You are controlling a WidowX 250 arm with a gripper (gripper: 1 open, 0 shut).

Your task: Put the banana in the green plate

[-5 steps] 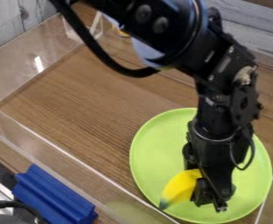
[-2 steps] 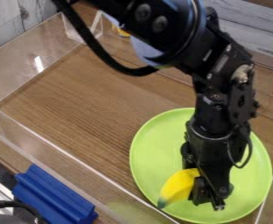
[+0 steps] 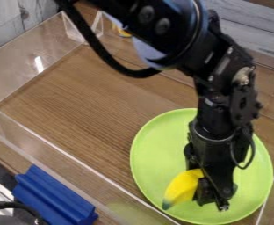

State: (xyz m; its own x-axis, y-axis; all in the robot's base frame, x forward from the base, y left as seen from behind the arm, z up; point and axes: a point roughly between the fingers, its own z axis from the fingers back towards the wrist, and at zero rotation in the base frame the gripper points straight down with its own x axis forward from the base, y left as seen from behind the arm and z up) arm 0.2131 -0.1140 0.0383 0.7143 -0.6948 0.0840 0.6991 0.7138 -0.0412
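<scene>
The green plate (image 3: 153, 145) is a large lime-green disc at the lower right of the wooden table. The banana (image 3: 182, 187) is small and bright yellow, lying low over the front part of the plate with its greenish tip toward the near rim. My black gripper (image 3: 205, 186) points straight down over the plate, its fingers closed against the banana's right end. The arm's dark links rise from there toward the top of the view and hide the plate's back right part.
A blue block (image 3: 52, 200) lies at the lower left, outside a clear plastic wall (image 3: 34, 145) that borders the wooden tabletop (image 3: 92, 97). A clear wall also runs along the left rear side.
</scene>
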